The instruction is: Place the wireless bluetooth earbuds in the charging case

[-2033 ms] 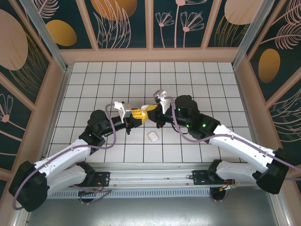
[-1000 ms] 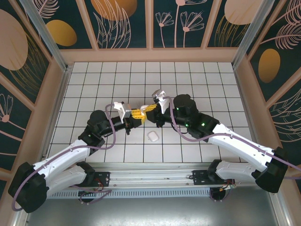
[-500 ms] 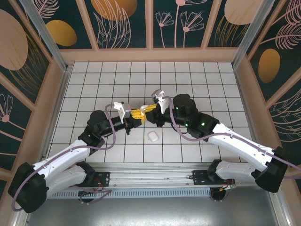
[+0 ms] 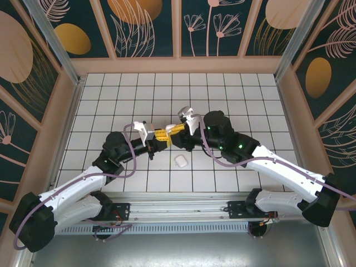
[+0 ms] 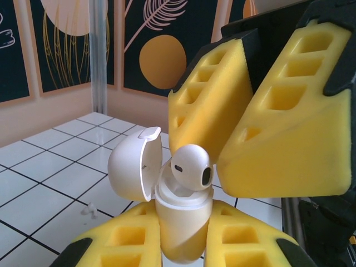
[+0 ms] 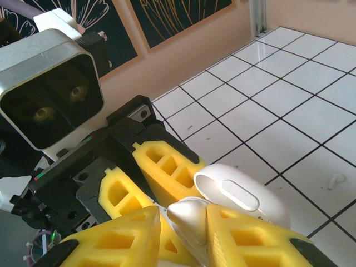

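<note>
One earbud (image 5: 191, 167) at the mouth of the open charging case (image 5: 181, 222)
The left gripper (image 4: 165, 135) clamps the case upright, low centre in the left wrist view; the earbud lies between the pads of the right gripper (image 6: 186, 221), grip or bare touch unclear

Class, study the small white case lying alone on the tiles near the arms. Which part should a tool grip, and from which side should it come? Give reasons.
Probably from straight above, closing across the rounded middle of the spare case. It lies flat and low on the tiles with its sides free, whereas a sideways approach would likely scrape the floor.
</note>
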You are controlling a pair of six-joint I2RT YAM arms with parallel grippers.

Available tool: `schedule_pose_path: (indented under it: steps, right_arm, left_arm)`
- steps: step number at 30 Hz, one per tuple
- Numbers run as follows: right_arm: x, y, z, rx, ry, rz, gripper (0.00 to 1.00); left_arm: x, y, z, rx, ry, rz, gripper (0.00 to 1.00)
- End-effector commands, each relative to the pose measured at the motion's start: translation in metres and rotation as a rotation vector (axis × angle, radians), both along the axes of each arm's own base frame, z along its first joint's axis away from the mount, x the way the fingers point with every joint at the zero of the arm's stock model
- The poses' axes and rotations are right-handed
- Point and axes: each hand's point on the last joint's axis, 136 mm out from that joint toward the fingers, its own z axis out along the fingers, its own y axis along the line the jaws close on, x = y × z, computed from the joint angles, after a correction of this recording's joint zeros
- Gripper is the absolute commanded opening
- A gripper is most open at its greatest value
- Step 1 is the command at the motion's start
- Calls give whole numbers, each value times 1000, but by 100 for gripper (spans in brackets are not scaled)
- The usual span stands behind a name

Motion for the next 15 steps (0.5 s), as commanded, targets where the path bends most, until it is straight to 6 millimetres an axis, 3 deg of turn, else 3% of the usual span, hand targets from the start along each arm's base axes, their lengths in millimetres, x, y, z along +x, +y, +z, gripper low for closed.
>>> schedule_pose_path:
  steps: [1, 11, 15]
  right_arm:
    - [-11, 5, 20, 41, 4, 42, 30]
    - [-1, 1, 66, 154, 35, -41, 34]
    - [-4, 5, 70, 169, 73, -21, 32]
  left_arm:
    - [4, 4, 11, -32, -43, 34, 0]
    - [1, 7, 11, -29, -48, 38, 0]
    - [0, 9, 11, -26, -55, 44, 0]
